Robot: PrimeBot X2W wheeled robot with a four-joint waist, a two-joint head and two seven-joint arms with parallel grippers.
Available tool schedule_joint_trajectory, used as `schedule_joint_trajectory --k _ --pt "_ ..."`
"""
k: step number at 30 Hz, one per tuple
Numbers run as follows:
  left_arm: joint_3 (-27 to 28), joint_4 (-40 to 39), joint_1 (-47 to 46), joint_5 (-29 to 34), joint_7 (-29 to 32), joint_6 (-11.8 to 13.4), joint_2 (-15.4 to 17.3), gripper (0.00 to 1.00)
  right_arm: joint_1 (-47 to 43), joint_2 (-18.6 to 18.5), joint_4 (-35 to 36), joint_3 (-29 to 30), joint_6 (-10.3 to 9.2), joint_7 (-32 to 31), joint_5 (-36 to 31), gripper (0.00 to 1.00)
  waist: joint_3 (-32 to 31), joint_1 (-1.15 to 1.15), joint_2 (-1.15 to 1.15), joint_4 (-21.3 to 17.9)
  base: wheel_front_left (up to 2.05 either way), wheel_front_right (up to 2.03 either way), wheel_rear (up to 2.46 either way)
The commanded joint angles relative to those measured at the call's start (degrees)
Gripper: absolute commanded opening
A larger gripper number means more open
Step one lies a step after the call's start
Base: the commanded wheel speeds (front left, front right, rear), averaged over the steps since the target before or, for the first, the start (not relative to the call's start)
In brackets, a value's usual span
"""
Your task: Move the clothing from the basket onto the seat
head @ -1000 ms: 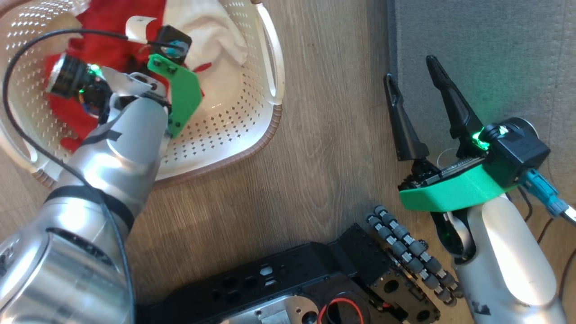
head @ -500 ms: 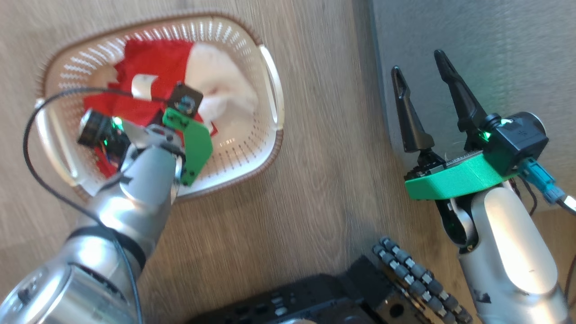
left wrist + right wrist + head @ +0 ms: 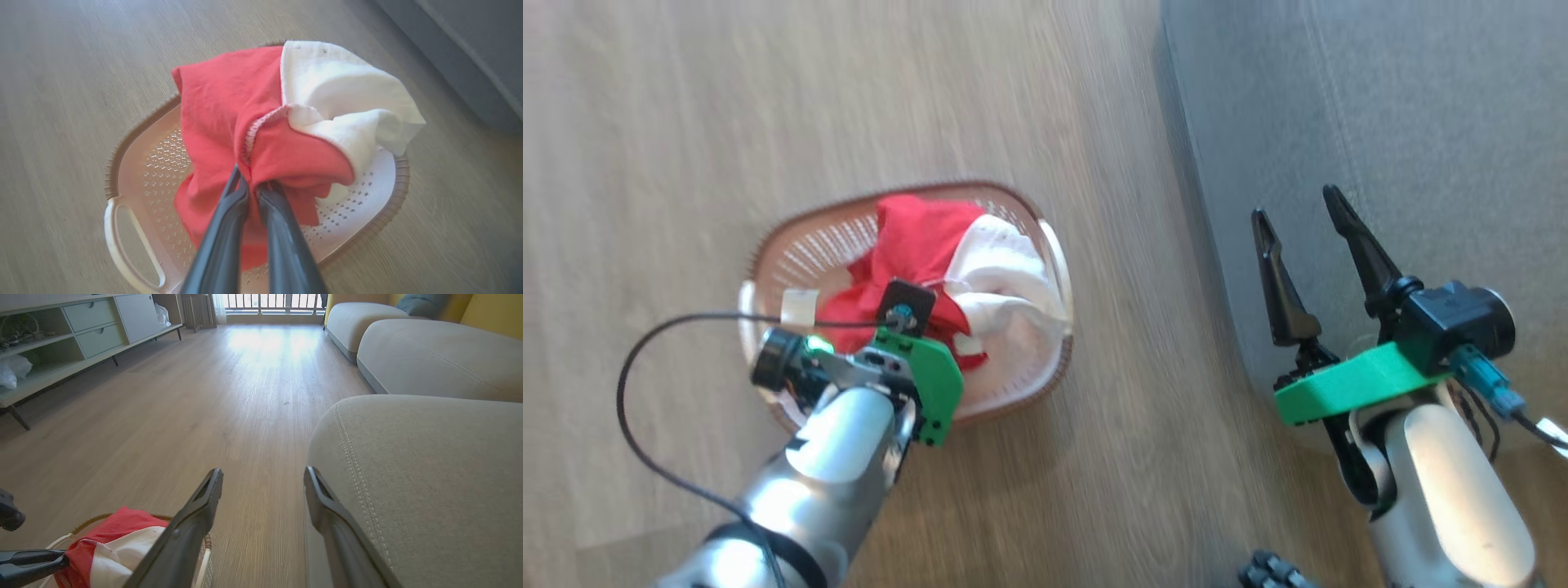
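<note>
My left gripper [image 3: 251,188] is shut on a bunch of red and white clothing [image 3: 286,122], raised over the cream perforated basket [image 3: 135,228] with the brown rim. The head view shows the clothing [image 3: 915,245] bulging above the basket [image 3: 792,224], my left wrist covering the fingers. Its lower folds hang toward the basket's bottom. My right gripper [image 3: 1297,202] stands open and empty at the edge of the grey seat [image 3: 1388,114]. The right wrist view has that gripper [image 3: 263,473] beside the seat [image 3: 429,477], with the clothing [image 3: 118,539] at lower left.
The basket stands on a wooden floor [image 3: 768,98], left of the seat. More grey sofa sections [image 3: 429,355] lie beyond the seat, and a low cabinet [image 3: 61,335] with drawers runs along the far left. A black cable [image 3: 629,392] loops off my left wrist.
The whole head view has shifted, so the camera moved. The clothing, which lay spread in the basket, now hangs bunched from my shut left gripper. My right gripper stays open by the seat.
</note>
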State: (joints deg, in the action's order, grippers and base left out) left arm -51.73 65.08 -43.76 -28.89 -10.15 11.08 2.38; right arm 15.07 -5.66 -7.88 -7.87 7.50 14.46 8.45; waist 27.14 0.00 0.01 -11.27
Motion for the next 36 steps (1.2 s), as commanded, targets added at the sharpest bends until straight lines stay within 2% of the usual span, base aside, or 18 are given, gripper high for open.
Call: schedule_joint_trajectory --k 1,9,15,19,22,26,31,36 --pt "1.00 -2.40 1.28 -2.51 -1.58 0.49 0.51 0.00 -1.57 -0.17 1.77 -0.29 -0.01 0.54 -0.34 1.00 -7.12 0.00 -0.01 3.95 0.00 0.00 0.00" --pt "-1.28 -7.12 3.80 -6.96 -4.65 1.50 0.50 0.00 -5.93 0.64 1.23 1.46 -0.01 0.54 0.34 1.00 -15.67 0.00 -0.01 7.58 0.00 0.00 0.00" --pt "0.84 -14.66 4.56 -5.02 -4.82 2.94 0.50 0.00 -8.26 1.15 2.05 2.52 -0.01 0.54 1.63 1.00 -19.51 0.00 -0.01 9.08 0.00 0.00 0.00" --pt "7.57 -24.11 8.24 -1.05 -4.84 2.78 0.53 0.00 -10.69 1.68 2.99 3.34 -0.01 0.54 2.00 1.00 -22.90 0.00 -0.01 9.95 0.00 0.00 0.00" --pt "11.27 -29.71 11.46 1.90 -4.84 1.65 0.54 0.00 -12.50 2.13 2.86 5.18 -0.01 0.54 0.58 1.00 -25.06 0.00 -0.01 10.55 0.00 0.00 0.00" --pt "15.65 -36.89 15.02 5.57 -4.84 0.15 0.53 0.00 -13.82 2.52 3.30 4.36 -0.01 0.54 -1.17 1.00 -26.78 0.00 -0.01 11.18 0.00 0.00 0.00" --pt "18.94 -45.67 17.61 7.60 -4.85 -1.53 0.51 0.00 -14.62 2.68 4.28 4.88 -0.01 0.54 -2.63 1.00 -27.91 0.00 -0.01 11.61 0.00 0.00 0.00" --pt "20.80 -53.97 18.34 6.93 -4.85 -1.27 0.51 0.00 -15.06 2.75 4.81 5.34 -0.01 0.54 -2.11 1.00 -28.42 0.00 -0.01 11.75 0.00 0.00 0.00"
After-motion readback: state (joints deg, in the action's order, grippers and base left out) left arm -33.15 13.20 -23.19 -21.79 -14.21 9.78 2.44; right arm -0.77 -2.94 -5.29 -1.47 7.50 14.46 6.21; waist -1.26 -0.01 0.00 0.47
